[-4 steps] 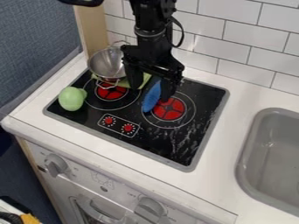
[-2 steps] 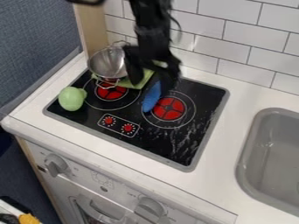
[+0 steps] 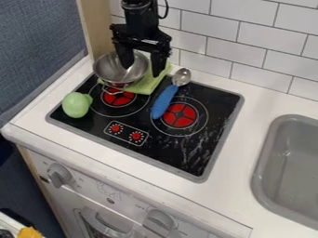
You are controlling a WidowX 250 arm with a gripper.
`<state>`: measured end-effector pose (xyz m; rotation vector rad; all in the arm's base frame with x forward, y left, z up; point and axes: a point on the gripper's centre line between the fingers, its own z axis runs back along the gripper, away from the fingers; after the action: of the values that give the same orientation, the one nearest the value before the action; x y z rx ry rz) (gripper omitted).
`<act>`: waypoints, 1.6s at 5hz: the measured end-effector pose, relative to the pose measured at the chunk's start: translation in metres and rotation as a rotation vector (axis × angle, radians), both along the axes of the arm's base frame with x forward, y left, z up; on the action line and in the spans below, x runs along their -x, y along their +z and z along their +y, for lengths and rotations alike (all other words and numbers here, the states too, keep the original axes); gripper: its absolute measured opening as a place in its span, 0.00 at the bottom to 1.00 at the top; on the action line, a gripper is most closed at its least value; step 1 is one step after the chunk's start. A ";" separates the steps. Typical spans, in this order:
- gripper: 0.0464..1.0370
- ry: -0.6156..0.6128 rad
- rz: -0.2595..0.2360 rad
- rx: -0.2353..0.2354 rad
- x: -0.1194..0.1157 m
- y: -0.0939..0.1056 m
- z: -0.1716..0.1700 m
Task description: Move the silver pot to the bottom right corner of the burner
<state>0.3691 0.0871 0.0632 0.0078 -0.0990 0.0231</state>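
The black gripper [image 3: 142,69] hangs over the silver pot [image 3: 112,70] at the back left of the stove, with its fingers spread apart. One finger is over the pot's bowl and the other is to the right of the pot's rim, above the green cloth. Whether either finger touches the pot, I cannot tell. The pot stands upright, partly over the back left burner and the cloth. The black stove top, or burner [image 3: 186,160], has a grey border, and its bottom right corner is at the front.
A green cloth [image 3: 146,85] lies beside and partly beneath the pot. A spoon with a blue handle [image 3: 163,101] lies right of it, by the right red burner. A light green pear-like object [image 3: 76,105] sits at the left edge. The grey sink [image 3: 286,167] is at right.
The gripper has moved left and up in the view, from above the blue-handled spoon to the pot. The spoon's silver bowl has come into sight. The pot has not visibly moved.
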 end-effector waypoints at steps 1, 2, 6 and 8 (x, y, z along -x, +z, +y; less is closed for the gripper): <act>0.96 0.024 0.041 -0.006 -0.001 -0.018 0.010; 0.91 0.024 0.069 -0.004 0.000 -0.030 0.010; 0.04 -0.013 0.056 -0.011 -0.002 -0.024 0.006; 0.02 -0.033 -0.054 -0.097 0.016 0.047 0.001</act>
<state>0.3527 0.0877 0.1102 0.1029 -0.1539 -0.0147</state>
